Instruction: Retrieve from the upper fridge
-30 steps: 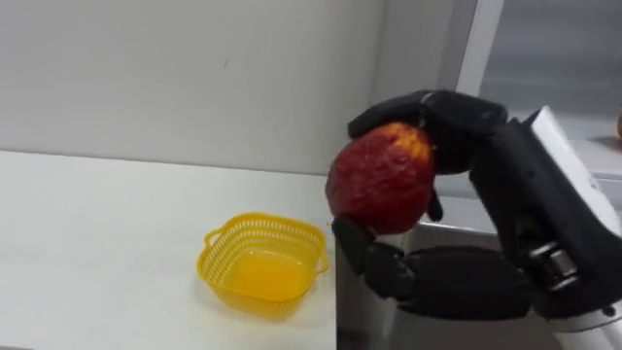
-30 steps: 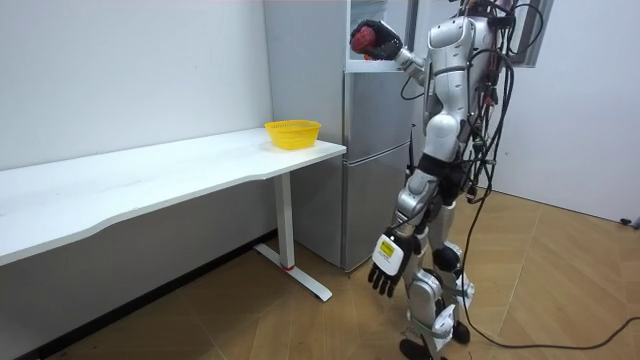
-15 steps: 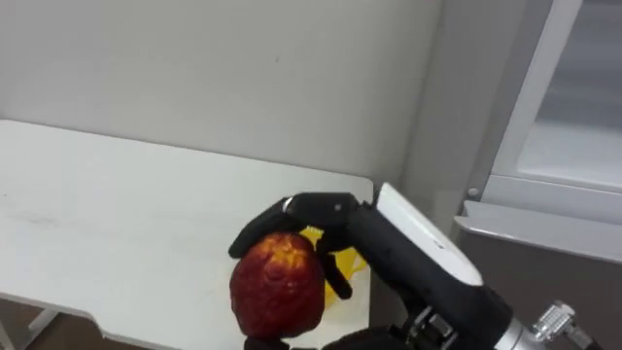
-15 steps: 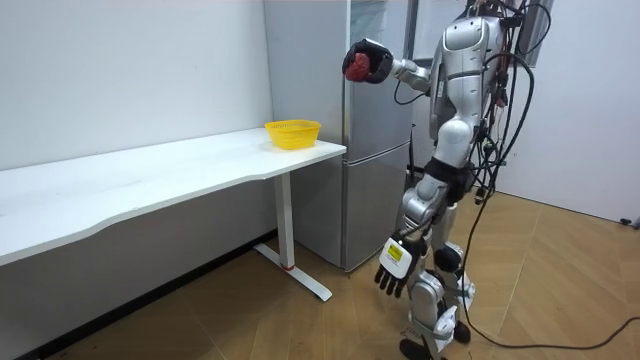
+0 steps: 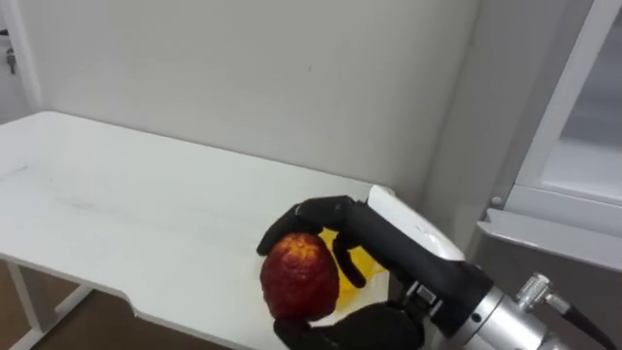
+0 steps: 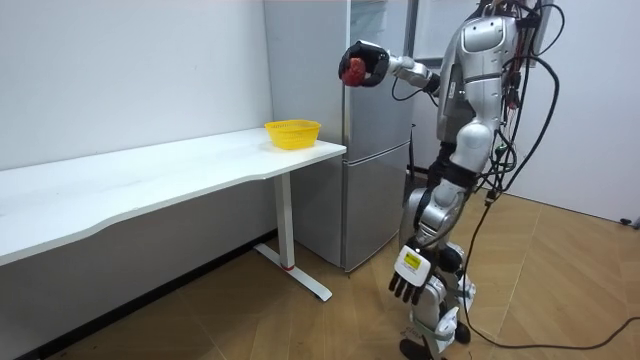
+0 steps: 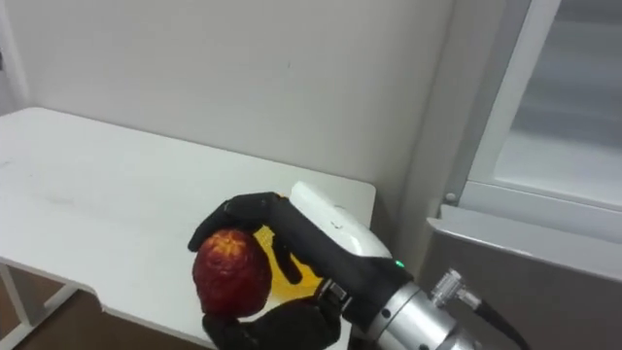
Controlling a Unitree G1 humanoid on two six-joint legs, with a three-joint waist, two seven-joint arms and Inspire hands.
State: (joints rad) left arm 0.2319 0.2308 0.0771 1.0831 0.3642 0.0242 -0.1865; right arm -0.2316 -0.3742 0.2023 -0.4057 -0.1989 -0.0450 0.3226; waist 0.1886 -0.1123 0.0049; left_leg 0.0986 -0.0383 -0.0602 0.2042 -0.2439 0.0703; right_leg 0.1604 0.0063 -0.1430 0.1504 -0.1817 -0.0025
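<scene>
White table below: right robot hand clasps red fruit; left robot hand hangs, seemingly relaxed.

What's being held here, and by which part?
The right hand grips the red fruit, fingers over its top and thumb beneath; the left hand hangs empty.

A long white table stands along the wall. One yellow basket sits on its top, at the end toward three o'clock in the room view.
</scene>
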